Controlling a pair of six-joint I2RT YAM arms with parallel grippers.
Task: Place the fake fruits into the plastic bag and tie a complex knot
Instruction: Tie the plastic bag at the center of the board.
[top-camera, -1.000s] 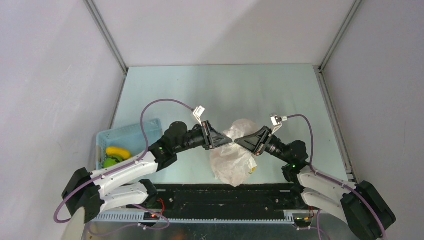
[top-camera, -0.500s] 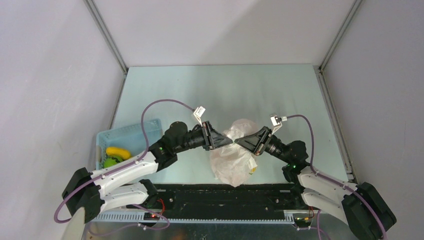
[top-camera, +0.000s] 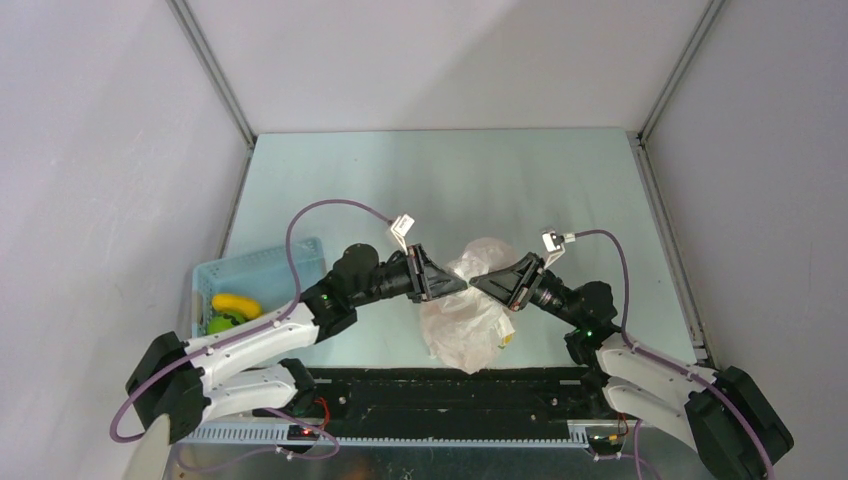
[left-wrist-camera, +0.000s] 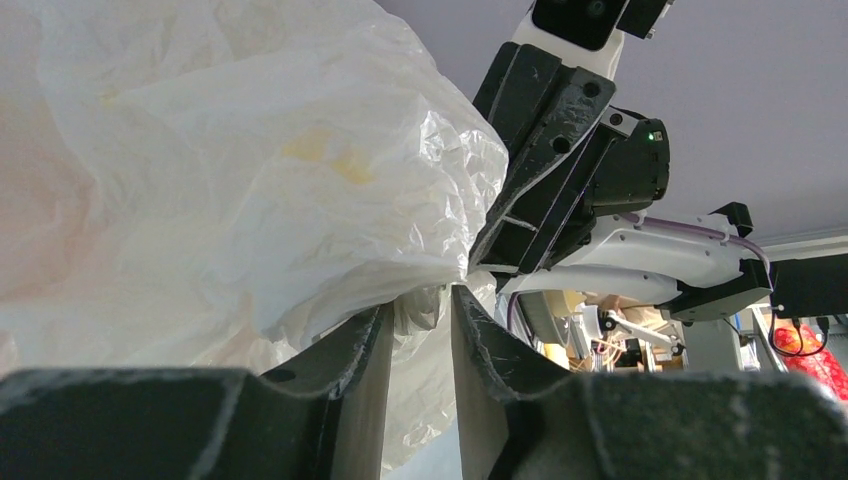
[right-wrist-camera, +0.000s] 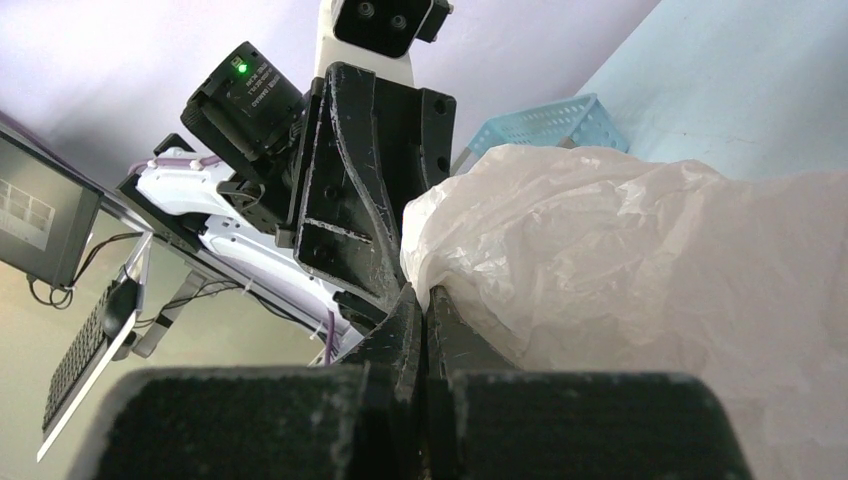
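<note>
The white plastic bag (top-camera: 462, 325) stands on the table between my arms, its top gathered up. My left gripper (top-camera: 461, 285) and right gripper (top-camera: 475, 283) meet tip to tip at that bunched top. In the left wrist view the left gripper (left-wrist-camera: 425, 297) has its jaws a narrow gap apart, with bag film (left-wrist-camera: 250, 180) between and over the tips. In the right wrist view the right gripper (right-wrist-camera: 425, 296) is shut on a fold of the bag (right-wrist-camera: 650, 250). A long yellow fruit (top-camera: 236, 303) lies in the basket. Fruits inside the bag show only in part. No knot shows.
The light blue slatted basket (top-camera: 262, 265) stands at the left, beside the left arm, with a green item (top-camera: 222, 324) next to the yellow fruit. It also shows in the right wrist view (right-wrist-camera: 545, 125). Grey walls close in the table on three sides.
The left arm and its cable have shifted very slightly to the right. The bag and the right arm look the same.
</note>
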